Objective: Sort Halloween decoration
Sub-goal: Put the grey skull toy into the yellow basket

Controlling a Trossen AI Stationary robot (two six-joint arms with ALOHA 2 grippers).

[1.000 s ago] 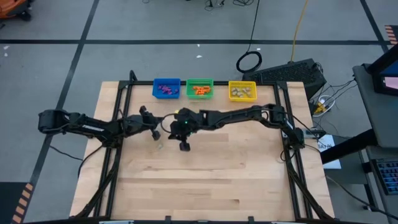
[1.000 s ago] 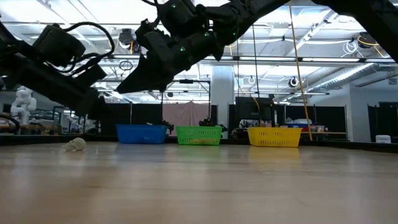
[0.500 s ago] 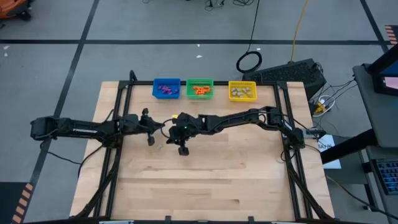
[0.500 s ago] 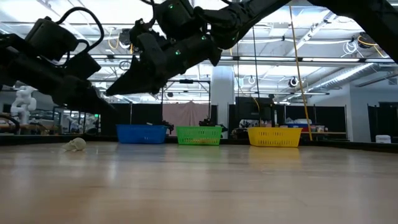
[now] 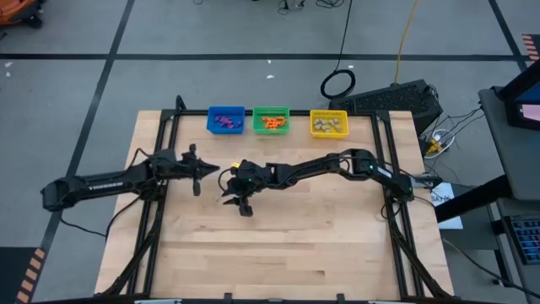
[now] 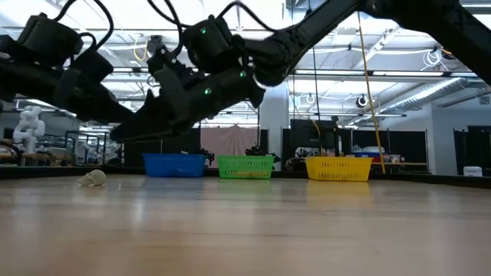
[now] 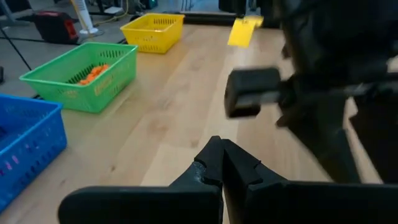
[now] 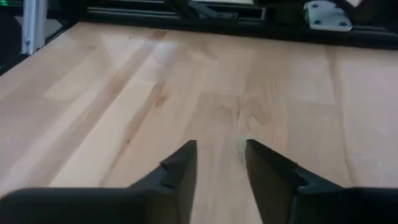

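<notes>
One pale beige-grey trinket (image 6: 93,178) lies alone on the bare wood at the left of the low view, well in front of the row of bins and below the dark arms that hang over that side of the frame; from overhead it is too small to make out for certain. In the right wrist view a tiny pale speck on the wood sits just past the gap between that gripper's fingers, but whether it is this trinket cannot be told. The other trinkets are already sorted in the bins along the upper middle of the high view: purple pieces (image 5: 224,122) in the blue bin (image 5: 226,111), orange pieces (image 5: 271,123) in the green bin (image 5: 271,110), and pale pieces (image 5: 328,126) in the yellow bin (image 5: 328,113). The right gripper (image 5: 242,199) reaches across to the centre-left of the desk (image 5: 337,253), pointed down at the wood; its fingers (image 8: 180,168) stand apart with bare wood showing between them, holding nothing. The left gripper (image 5: 197,171) hovers just to the upper left of it in the high view, clear of the desk surface, with its fingers (image 7: 208,163) pressed together tip to tip and nothing between them. In the left wrist view the right arm fills the right side of the frame, close by.
</notes>
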